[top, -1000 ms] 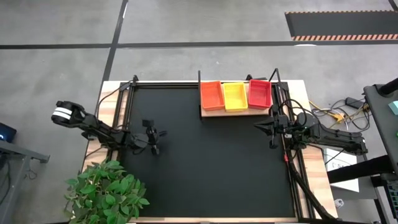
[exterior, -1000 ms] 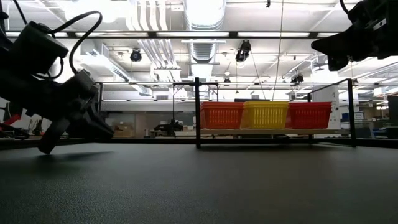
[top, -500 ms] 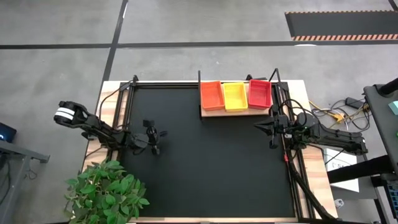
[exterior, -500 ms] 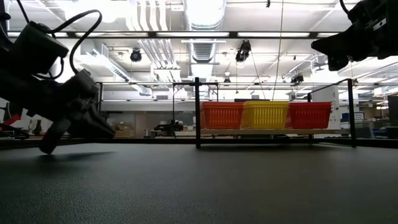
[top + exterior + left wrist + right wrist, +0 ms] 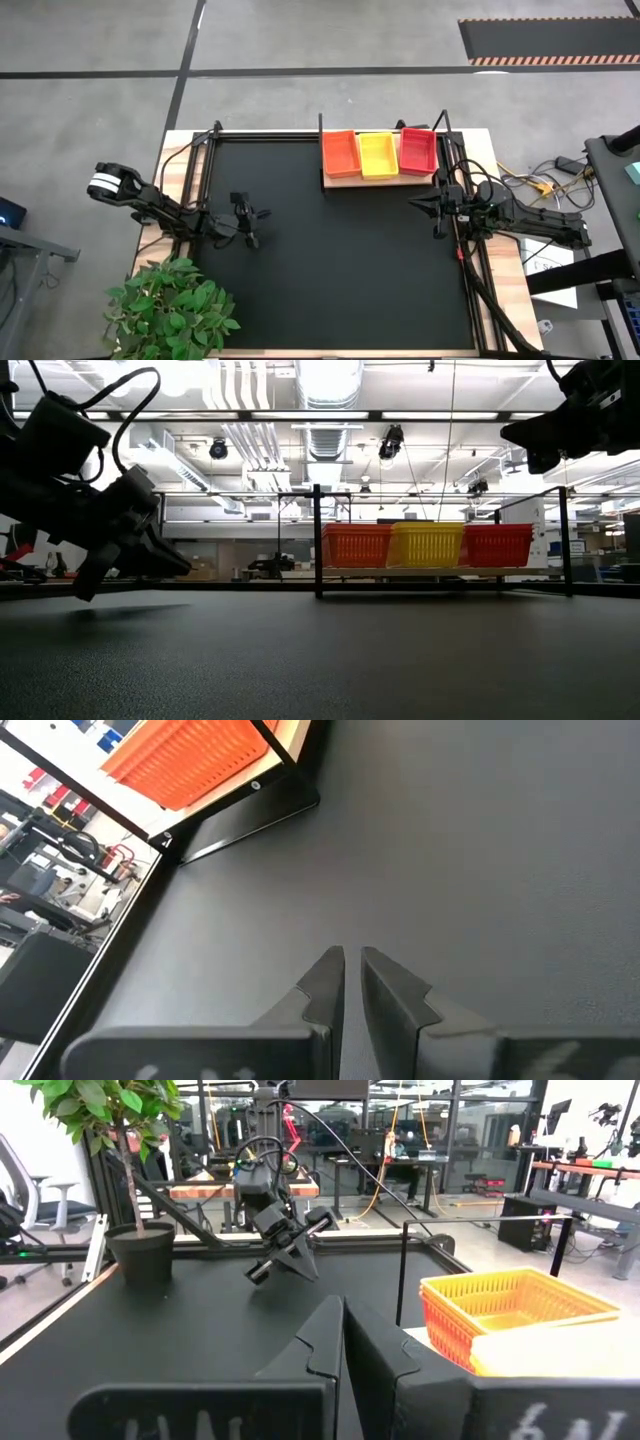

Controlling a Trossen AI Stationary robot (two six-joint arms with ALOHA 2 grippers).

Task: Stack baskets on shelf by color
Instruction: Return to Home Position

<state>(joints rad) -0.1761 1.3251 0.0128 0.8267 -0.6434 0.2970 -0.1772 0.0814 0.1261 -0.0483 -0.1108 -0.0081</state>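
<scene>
L gripper (image 5: 352, 963) edged up off matte blk mat (image 5: 340, 270), fingers (image 5: 325, 988) closed.

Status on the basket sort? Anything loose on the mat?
Looks done: the orange baskets, yellow baskets and red baskets sit side by side on the shelf, grouped by colour. No basket lies on the mat. In hand: nothing. The left gripper and right gripper are shut and empty, at the mat's left and right sides. Left: probably just parking the arms.
</scene>
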